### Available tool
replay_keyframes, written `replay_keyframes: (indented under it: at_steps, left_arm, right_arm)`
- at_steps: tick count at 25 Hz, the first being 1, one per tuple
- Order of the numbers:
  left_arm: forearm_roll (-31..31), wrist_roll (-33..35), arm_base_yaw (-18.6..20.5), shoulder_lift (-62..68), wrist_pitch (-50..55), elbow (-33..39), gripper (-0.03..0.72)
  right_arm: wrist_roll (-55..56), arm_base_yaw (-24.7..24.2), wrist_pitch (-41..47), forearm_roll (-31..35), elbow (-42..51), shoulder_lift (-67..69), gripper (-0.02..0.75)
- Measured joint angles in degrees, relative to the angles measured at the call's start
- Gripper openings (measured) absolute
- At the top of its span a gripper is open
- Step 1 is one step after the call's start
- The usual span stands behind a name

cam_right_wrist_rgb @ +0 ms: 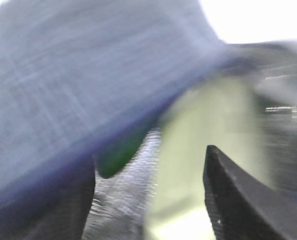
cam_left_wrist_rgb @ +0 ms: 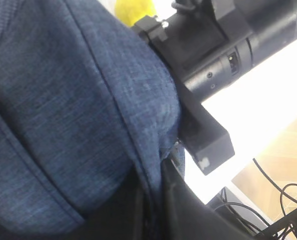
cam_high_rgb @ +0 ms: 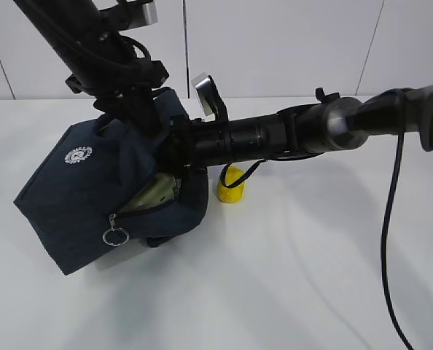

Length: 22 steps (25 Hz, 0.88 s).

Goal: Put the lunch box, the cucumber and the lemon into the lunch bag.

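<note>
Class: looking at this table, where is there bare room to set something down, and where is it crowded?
Free: white table in front, right of the dark navy fabric lunch bag. Crowded: around the small yellow lemon beside the bag, under the right arm.

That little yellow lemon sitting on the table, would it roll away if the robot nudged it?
Probably somewhat. The lemon looks stubby and rounded, resting free on the smooth white table, so a sideways nudge would likely make it wobble or roll a little. Its skin looks smooth, so a loose pinch might slip. It seems small, likely light.
</note>
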Motion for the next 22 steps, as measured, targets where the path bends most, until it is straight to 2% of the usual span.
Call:
replay_keyframes:
  at_steps: [13,15,22]
  left_arm:
    - [-0.6,0.0,0.0,0.0,0.3,0.0,0.007]
    - [-0.6,0.0,0.0,0.0,0.3,0.0,0.007]
    - [-0.6,0.0,0.0,0.0,0.7,0.0,0.007]
  right_arm:
    - [5.5,-9.5,0.5,-6.4,0.0,-0.6,0.505]
    - [6.7,-9.7,0.5,-9.4,0.0,-1.7,0.505]
    - [13.8,-9.9,-2.3,-26.2,-0.2,-8.7,0.492]
